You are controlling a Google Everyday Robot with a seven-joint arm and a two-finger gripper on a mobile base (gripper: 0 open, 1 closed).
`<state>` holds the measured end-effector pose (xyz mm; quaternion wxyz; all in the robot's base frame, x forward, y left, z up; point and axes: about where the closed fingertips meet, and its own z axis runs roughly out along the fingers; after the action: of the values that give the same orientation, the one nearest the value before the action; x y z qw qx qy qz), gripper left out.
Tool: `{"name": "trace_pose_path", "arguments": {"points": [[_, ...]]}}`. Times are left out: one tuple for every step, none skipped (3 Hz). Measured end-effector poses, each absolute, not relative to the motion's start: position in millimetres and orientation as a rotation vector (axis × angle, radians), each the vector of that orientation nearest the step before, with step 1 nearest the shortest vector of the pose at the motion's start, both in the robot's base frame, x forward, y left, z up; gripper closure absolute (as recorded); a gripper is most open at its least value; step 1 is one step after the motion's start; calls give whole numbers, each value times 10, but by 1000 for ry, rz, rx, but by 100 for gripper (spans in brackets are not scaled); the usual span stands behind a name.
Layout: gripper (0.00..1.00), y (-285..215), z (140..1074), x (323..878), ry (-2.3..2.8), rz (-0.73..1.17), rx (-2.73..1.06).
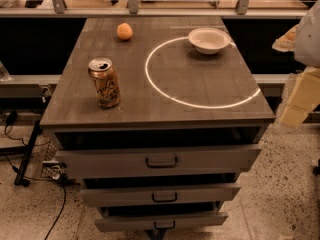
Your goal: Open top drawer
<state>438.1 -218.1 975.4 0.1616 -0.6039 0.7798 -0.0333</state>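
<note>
The top drawer [100,161] is sitting directly under the grey desk [200,84], its wide front standing a little way out from the frame so that a dark gap is showing above it. Its small dark handle [161,162] is hanging at the centre of the front, with nothing touching it. Beneath it, the middle drawer [115,195] and the bottom drawer [125,223] are also standing slightly out, each narrower than the one above. On the desk, a gold drink can [104,82] is standing upright near the front left, an orange [124,31] is lying toward the back left, and a white bowl [208,40] is resting at the back right, overlapping the far edge of a large white ring [200,105] that is showing on the surface. The gripper [300,96] is hanging at the right edge of the view, beside the desk's right side and well apart from the top drawer; its jaws are wide open. Dark cables [60,204] are trailing over the speckled floor [280,199] to the left.
</note>
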Motion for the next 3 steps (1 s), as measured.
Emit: {"name": "trace_pose_path", "arguments": {"points": [[0,-2215,9730,4376,2214,-85,-1724],[0,-2355,9203,4204,2205,-32,-1743],[0,-2488,8554,3985,2230,23,-1775]]}}
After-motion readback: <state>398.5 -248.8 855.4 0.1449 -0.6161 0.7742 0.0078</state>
